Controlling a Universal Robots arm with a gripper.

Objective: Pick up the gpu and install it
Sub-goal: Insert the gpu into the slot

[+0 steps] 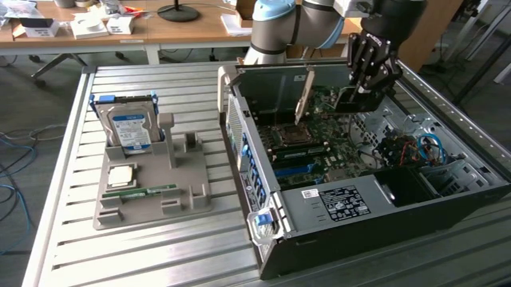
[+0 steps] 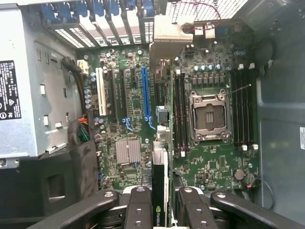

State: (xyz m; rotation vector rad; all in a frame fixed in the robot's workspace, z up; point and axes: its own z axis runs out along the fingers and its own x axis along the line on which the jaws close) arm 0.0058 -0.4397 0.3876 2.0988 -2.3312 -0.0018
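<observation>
Black gpu [image 2: 160, 181] stands clamped within the tool [image 2: 163, 199].

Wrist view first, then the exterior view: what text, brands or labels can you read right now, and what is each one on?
"NVIDIA", beside a logo mark, on the edge of the gpu.
Black label on the power supply box: print too small to read.
White sticker on the case wall: unreadable.
Blue-white label on the hard drive: unreadable.

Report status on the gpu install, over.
Gripper shut on the gpu. Card edge-down above the motherboard, inside the case. Nothing seen blocking it.
</observation>
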